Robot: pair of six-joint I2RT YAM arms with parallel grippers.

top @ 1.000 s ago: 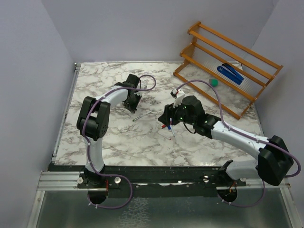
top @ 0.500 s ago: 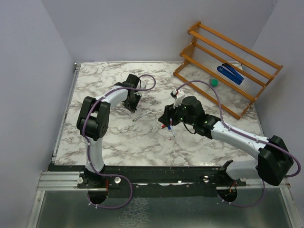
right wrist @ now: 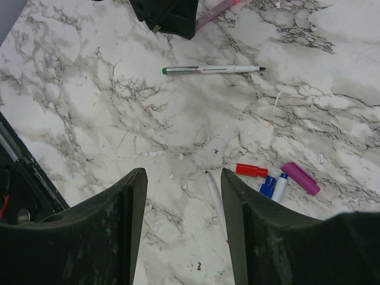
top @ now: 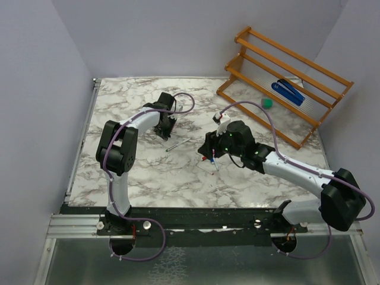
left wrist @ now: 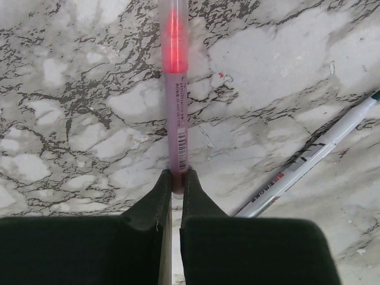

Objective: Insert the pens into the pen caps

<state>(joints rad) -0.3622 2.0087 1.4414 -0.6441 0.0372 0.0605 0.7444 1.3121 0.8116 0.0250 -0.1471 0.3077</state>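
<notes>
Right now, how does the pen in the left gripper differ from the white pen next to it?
The pink pen is clamped in the left gripper; the white pen lies loose on the table. The pink pen has a red band; the white pen a green end. In the left wrist view the pink pen points straight ahead, the white pen slants. Both are slim stick pens.

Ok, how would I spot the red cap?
On the marble table, look at the small cluster of coloured bits by the open right gripper. The red cap lies at its left end, next to a blue cap and a purple cap; it alone is red.
</notes>
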